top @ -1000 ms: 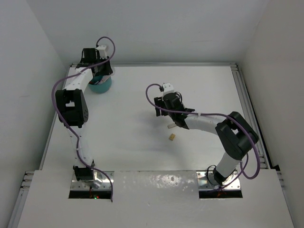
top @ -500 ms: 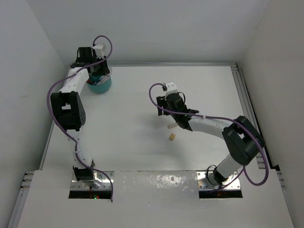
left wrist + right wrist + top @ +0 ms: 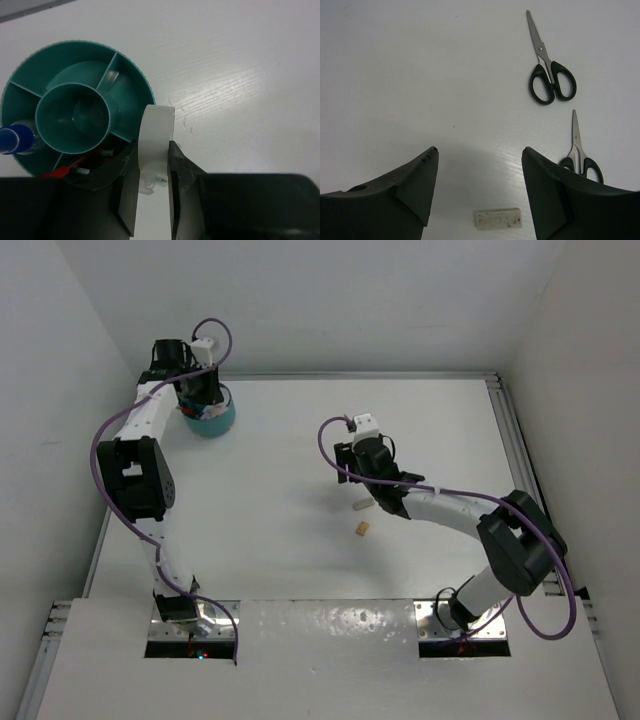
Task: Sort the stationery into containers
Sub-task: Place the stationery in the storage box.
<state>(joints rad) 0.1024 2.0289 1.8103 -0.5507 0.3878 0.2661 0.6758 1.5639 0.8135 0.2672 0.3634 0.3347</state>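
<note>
The left pincer [image 3: 154, 150] is clamped on the white tape ring [image 3: 156, 125], held on edge at lower centre of the left wrist view. The ring sits right at the right-hand rim of the teal organiser [image 3: 75, 46], where a blue-capped glue bottle [image 3: 14, 140] fills a compartment at the left. Let go here, the ring would probably strike the wall and roll off across the tabletop [image 3: 240, 60], because it hangs over the rim and not over a compartment. The right pincer [image 3: 477, 155] stands apart above the white eraser [image 3: 498, 219], with the scissors [image 3: 551, 80] at upper right.
</note>
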